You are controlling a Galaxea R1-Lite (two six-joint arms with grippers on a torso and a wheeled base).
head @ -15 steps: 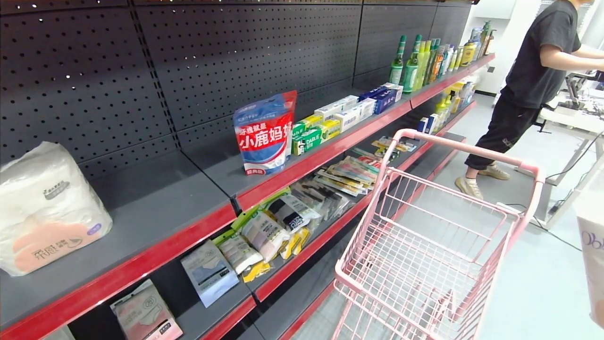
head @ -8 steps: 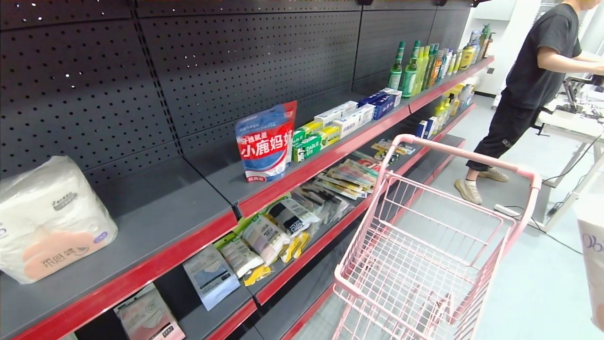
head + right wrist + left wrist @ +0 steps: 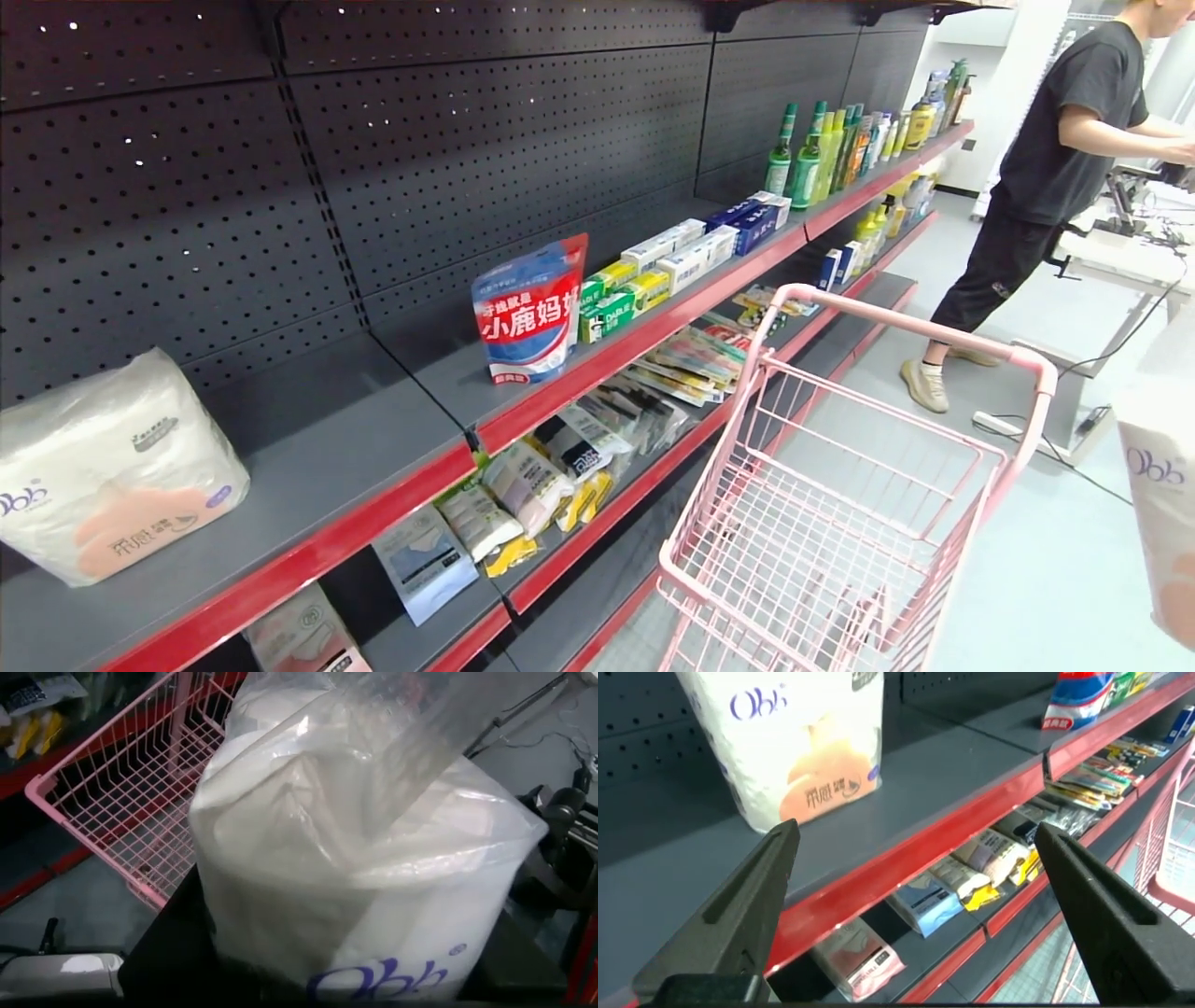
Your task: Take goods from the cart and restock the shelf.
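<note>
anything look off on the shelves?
Minor only. On the lower shelf the flat packets lie slumped and overlapping instead of in rows, and a grey-blue packet lies askew near the front edge. The tissue pack and the red-and-blue pouch on the upper shelf stand upright.

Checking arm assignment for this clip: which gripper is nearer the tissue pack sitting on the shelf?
Left. The left gripper hangs open just in front of that tissue pack. The right gripper is off by the cart, holding a second pack.
</note>
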